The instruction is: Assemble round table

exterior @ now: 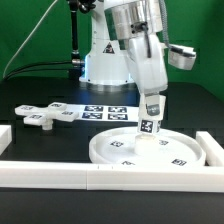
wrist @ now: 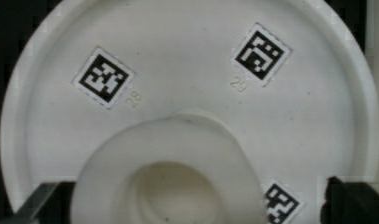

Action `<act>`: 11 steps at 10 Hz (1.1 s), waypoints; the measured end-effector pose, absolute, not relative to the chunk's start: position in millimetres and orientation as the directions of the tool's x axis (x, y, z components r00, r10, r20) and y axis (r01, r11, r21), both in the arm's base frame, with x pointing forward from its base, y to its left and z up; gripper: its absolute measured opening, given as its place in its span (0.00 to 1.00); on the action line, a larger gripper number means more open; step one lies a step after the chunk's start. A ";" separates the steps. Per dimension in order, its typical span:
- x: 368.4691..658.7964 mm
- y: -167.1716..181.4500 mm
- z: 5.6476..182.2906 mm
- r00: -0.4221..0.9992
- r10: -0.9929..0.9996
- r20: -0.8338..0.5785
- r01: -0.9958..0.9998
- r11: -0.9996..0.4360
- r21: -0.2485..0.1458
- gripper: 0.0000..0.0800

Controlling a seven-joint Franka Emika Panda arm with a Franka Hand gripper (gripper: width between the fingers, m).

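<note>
The large rimmed round disc (exterior: 128, 152) lies flat on the table at the front, with several tags on it; it fills the wrist view (wrist: 186, 60). My gripper (exterior: 151, 117) is open around the top of the short thick post (exterior: 150, 128), which stands upright on the disc's middle. In the wrist view the post (wrist: 168, 165) sits between my dark fingertips (wrist: 40, 206), and the gripper (wrist: 189, 205) is wide open. The cross-shaped piece (exterior: 45, 116) lies on the table at the exterior view's left.
The marker board (exterior: 106, 111) lies behind the disc, near the arm's base. White border rails run along the front (exterior: 90, 173), the exterior view's right (exterior: 208, 148) and the left edge (exterior: 4, 134). A green backdrop stands behind.
</note>
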State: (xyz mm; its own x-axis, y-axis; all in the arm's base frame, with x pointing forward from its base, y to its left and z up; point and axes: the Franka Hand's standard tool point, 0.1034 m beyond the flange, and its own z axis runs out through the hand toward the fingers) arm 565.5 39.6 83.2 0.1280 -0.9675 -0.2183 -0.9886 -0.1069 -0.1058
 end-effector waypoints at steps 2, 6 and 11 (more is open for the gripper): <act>565.4 39.3 83.0 0.265 -0.943 -0.201 -0.961 -0.241 -0.135 0.81; 563.6 39.0 82.9 0.624 -0.771 -0.130 -0.779 -0.602 -0.174 0.81; 563.5 45.0 83.8 0.888 -0.458 -0.038 -0.458 -0.874 -0.164 0.81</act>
State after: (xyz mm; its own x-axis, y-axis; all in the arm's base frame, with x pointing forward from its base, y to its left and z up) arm 563.5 45.0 83.8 0.8881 -0.4580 -0.0381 -0.4577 -0.8739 -0.1637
